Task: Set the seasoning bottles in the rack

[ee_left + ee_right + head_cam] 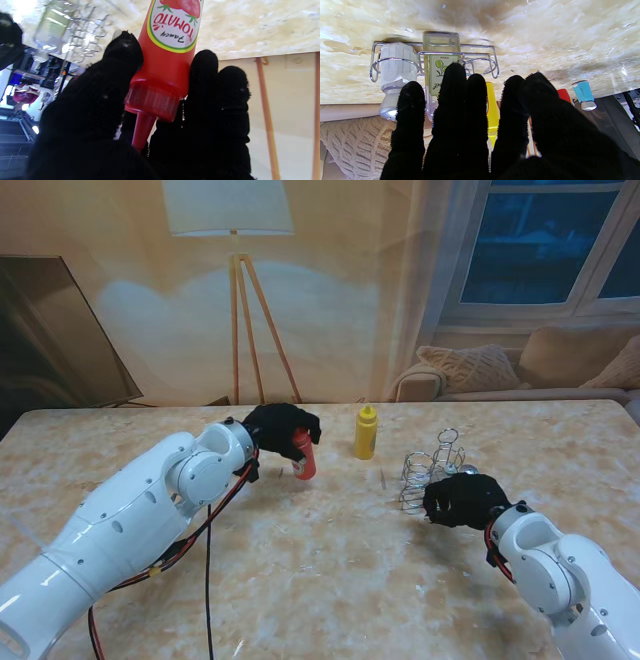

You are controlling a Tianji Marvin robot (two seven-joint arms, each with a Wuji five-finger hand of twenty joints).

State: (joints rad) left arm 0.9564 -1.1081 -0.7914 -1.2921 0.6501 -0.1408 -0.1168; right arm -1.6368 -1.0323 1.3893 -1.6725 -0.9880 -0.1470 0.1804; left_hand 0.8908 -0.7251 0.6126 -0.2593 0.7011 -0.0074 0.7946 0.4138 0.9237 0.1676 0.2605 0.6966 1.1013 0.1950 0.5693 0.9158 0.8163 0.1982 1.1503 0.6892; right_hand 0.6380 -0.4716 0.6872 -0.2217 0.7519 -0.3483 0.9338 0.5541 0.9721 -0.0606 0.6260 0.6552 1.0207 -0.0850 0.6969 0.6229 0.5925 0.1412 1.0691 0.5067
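My left hand (pixel 279 429) is shut on a red tomato sauce bottle (pixel 304 456), thumb and fingers (pixel 210 82) wrapped around its neck just under the cap (pixel 152 102). The bottle (pixel 170 50) stays upright, its base clear of the table. To its right stands a yellow bottle (pixel 366 432). The wire rack (pixel 430 467) lies farther right. It holds a white shaker (pixel 395 65) and a clear oil bottle (pixel 440 62); one ring (pixel 482 65) is empty. My right hand (pixel 463 500) hovers open just on my side of the rack, fingertips (pixel 455 75) close to its wire.
In the right wrist view, a small blue bottle with a silver cap (pixel 583 94) stands beyond the red bottle (pixel 563 95). The marble table (pixel 330 580) ends at a far edge with a floor lamp (pixel 245 330) and a sofa (pixel 520 370) behind it.
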